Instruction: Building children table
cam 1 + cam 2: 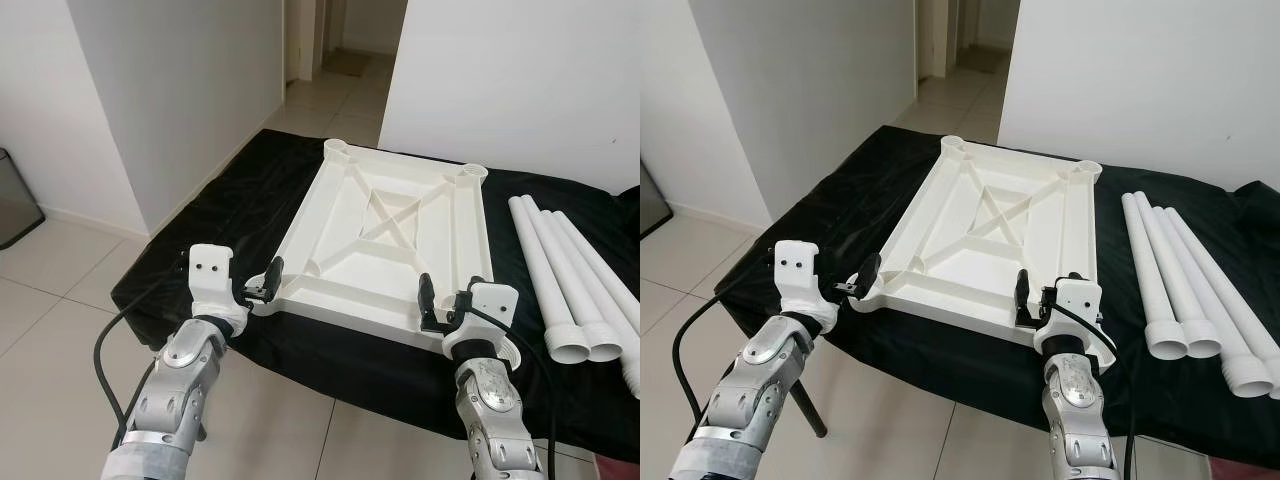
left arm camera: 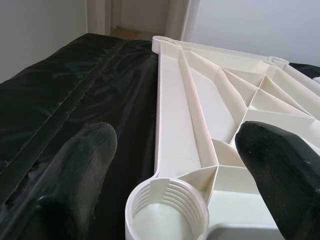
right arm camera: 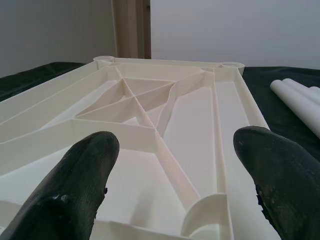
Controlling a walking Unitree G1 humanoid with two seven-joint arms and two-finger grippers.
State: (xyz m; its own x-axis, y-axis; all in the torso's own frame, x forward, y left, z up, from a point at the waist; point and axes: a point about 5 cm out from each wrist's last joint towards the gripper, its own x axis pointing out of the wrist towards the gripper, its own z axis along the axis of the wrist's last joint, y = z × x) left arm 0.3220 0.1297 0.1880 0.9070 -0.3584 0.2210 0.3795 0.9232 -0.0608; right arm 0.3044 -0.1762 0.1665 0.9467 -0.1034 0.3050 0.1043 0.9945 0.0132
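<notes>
The white plastic table top [image 1: 385,225] lies upside down on a surface covered with black cloth [image 1: 215,215], its ribs and corner sockets facing up. My left gripper [image 1: 262,285] is open at the near left corner, its fingers [image 2: 82,165] on either side of the threaded socket [image 2: 167,207] without touching it. At the near right corner my right gripper [image 1: 438,308] is also open, one finger [image 3: 75,185] over the panel's inside and the other [image 3: 275,170] by the right rim. Several white leg tubes [image 1: 565,270] lie side by side to the right of the top.
The black cloth's front edge hangs just ahead of my arms, above the tiled floor [image 1: 60,320]. A white wall corner [image 1: 180,90] stands at the left, with a grey bin [image 1: 15,200] beyond it. A hallway opens at the back. A black cable [image 1: 105,350] loops off my left arm.
</notes>
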